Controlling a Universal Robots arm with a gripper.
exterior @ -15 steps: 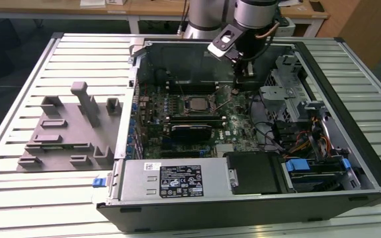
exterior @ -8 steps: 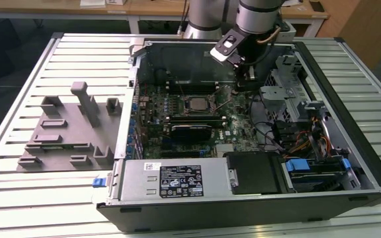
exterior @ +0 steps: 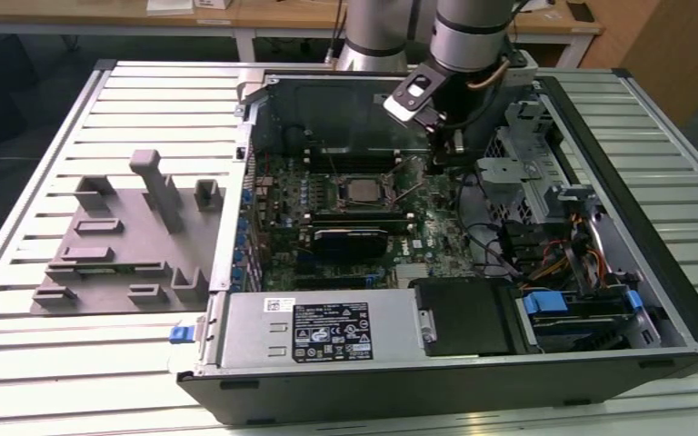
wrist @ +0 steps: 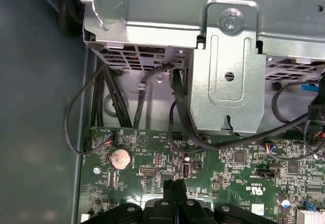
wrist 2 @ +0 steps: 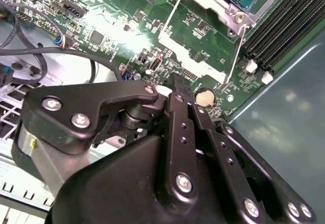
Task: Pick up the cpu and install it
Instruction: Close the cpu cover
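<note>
The cpu (exterior: 359,189) sits in the motherboard socket (wrist 2: 216,0), about eight o'clock from the gripper (exterior: 440,165), whose fingers (wrist: 170,191) are clenched on nothing; it looks light, stiff and fragile underneath, best held by two opposite edges.

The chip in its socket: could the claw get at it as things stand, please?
Probably yes: the chip lies top bare, and the claw hangs close beside it, toward the exterior view's right, with the socket's opened metal frame between.
</note>
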